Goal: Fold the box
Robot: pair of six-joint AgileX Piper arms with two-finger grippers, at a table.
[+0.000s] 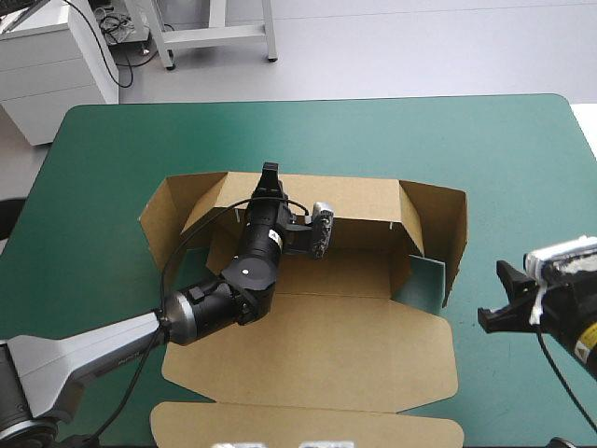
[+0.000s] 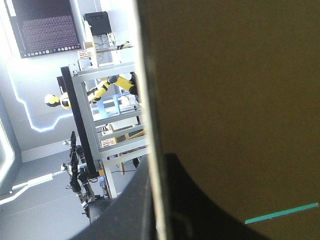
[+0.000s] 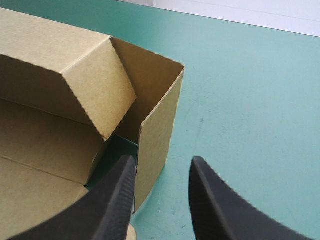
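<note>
"Since the left gripper (image 1: 270, 170) heads the list, what is its condition?" asks the 1st inspector.

"Clenched on the box (image 1: 345, 336)," answers the 2nd. "Its 2 black fingers (image 2: 195, 215) pinch the top edge of the raised far wall (image 1: 354, 201). In its own wrist view the brown board runs up between them."

"And around that gripper?"

"Below and behind it, the floor panel (image 1: 354, 271) lies flat on the teal-green cover (image 1: 112, 168). On its left stands 1 raised end wall (image 1: 160, 219), and on its right a 2nd. Behind its arm, toward the table's near edge, the lid panel (image 1: 326, 350) lies flat, with the front flap (image 1: 308, 427) stretched out beyond it."

"Right gripper (image 3: 164, 161)?"

"Released. Its 2 fingers stand apart and hold nothing, with bare cover between them. Just beside 1 finger rises the upright corner of the box's right end wall. Whether finger and board touch, I cannot tell. Ahead of that gripper, an angled flap (image 3: 70, 75) leans inward from the far wall. A patch of cover shows in the box's corner beneath it. From above, this gripper hangs outside the end wall, beside the box and well apart from the left gripper."
</note>
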